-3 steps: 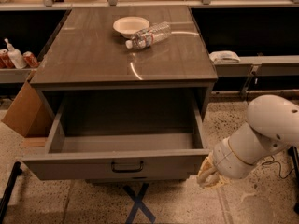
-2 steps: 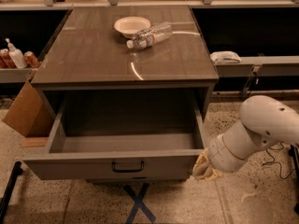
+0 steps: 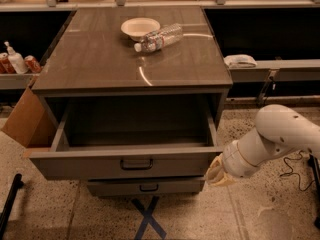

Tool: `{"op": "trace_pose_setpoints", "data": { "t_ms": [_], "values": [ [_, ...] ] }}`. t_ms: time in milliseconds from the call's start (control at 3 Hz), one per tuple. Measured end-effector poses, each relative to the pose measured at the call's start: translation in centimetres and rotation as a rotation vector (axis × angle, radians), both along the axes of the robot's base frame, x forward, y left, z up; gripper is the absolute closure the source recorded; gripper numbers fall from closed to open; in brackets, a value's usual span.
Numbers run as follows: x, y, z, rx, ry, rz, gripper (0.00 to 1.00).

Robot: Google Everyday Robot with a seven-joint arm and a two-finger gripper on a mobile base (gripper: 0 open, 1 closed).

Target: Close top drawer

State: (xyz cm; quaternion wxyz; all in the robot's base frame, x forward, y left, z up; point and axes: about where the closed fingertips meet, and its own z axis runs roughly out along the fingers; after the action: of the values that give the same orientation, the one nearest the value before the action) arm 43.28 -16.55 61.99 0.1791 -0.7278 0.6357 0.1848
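Shows the gripper (image 3: 216, 171) low at right, level with the right end of the front of the top drawer (image 3: 75, 165), at the tip of a white arm (image 3: 280, 136) that reaches in from the right edge. It is shut, but cannot tell whether it has hold of anything. Cannot tell whether it touches the drawer front or hangs just beside it.

Shows the top drawer pulled well out of the cabinet, with its deep grey box open to view. Marks a small dark handle (image 3: 136, 163) at the centre of the flat front. Places a lower drawer (image 3: 172, 186) just beneath, set further back and fitted with a similar handle.

Shows the cabinet top (image 3: 95, 69) behind and above the open box. Carries a pale bowl (image 3: 140, 28) near the far edge and a clear plastic bottle (image 3: 159, 38) lying on its side close against the bowl.

Shows a cardboard box (image 3: 22, 121) leaning at the cabinet's left side. Includes, on a shelf at far left, a white pump bottle (image 3: 15, 59) beside red cans (image 3: 32, 63), and on a shelf at right a white object (image 3: 240, 60), too unclear to identify.

Shows a blue tape cross (image 3: 147, 219) on the speckled floor (image 3: 60, 219) below the drawers, and a dark cable (image 3: 292, 168) beneath the arm.
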Motion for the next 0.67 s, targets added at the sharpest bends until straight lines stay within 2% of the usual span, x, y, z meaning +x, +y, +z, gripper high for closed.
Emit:
{"op": "trace_pose_setpoints", "data": {
  "t_ms": [333, 667],
  "values": [
    [2.04, -0.03, -0.18, 0.017, 0.001, -0.117, 1.0],
    [2.06, -0.04, -0.19, 0.017, 0.0, -0.118, 1.0]
  ]
}}
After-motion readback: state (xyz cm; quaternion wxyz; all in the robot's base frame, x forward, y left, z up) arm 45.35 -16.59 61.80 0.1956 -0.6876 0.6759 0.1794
